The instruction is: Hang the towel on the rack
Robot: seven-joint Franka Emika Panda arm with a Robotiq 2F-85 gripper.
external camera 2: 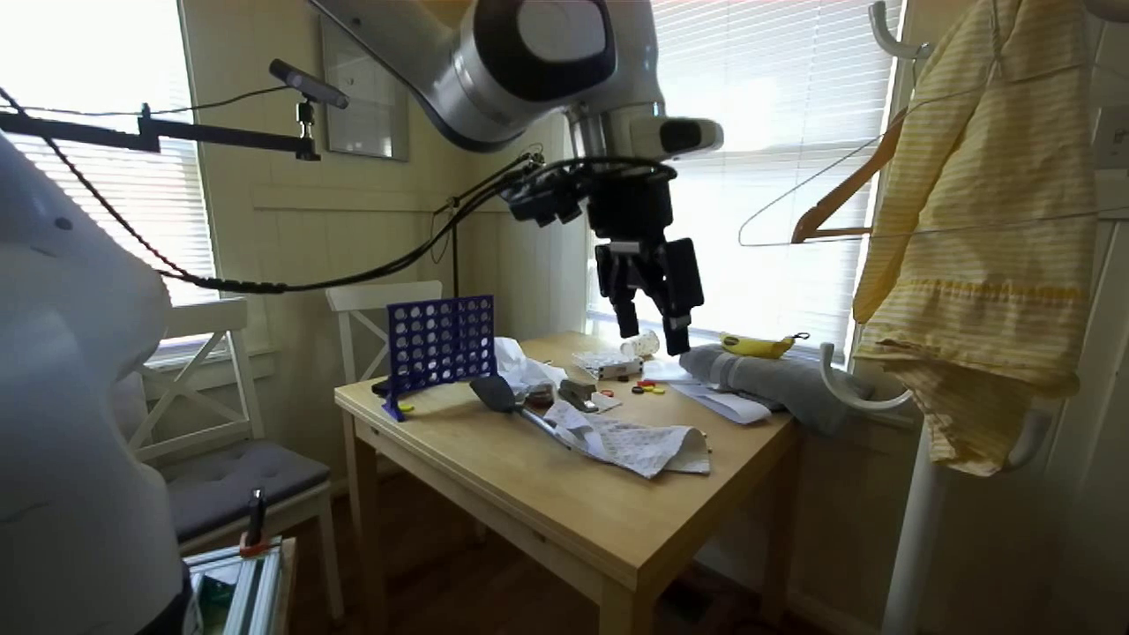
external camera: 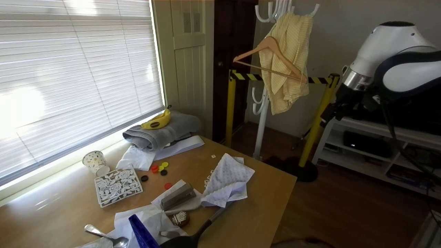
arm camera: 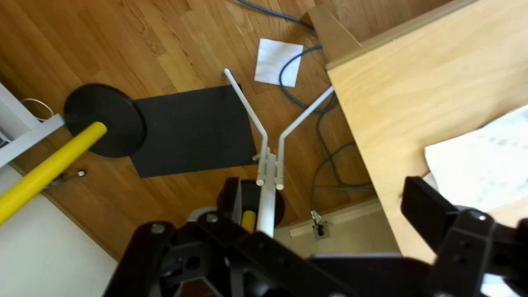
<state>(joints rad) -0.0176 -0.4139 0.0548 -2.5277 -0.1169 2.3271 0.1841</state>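
The claw (external camera 2: 653, 333) points down, its fingers (arm camera: 425, 202) spread wide and pinching nothing. In the wrist view the edge of the tabletop (external camera: 265, 193) that faces the rack (external camera: 260, 127) runs through the gap between them, with the rack's lower hooks (arm camera: 280, 165) on the outer side.

Outward from the claw, off the tabletop beyond that same edge, the yellow towel (external camera 2: 992, 265) hangs high on the rack, to the side of the claw and apart from it in both exterior views. Its long axis runs straight down, much as the claw points. In an exterior view a wooden hanger (external camera: 270, 42) hangs in front of it; whether the towel sits on a hook or a hanger I cannot tell. If this is the towel meant, the task looks done, and the next move probably asks only for backing off inward over the tabletop without snagging the hanger.

Farthest, by the corner where the rack-facing edge meets the edge along the window (external camera: 82, 75), a folded grey towel (external camera: 179, 125) lies under a banana-shaped pouch (external camera: 156, 121), its long axis roughly following the window. Should that be the one wanted, the claw would have to reach down toward that corner, and the pouch would likely come off first.
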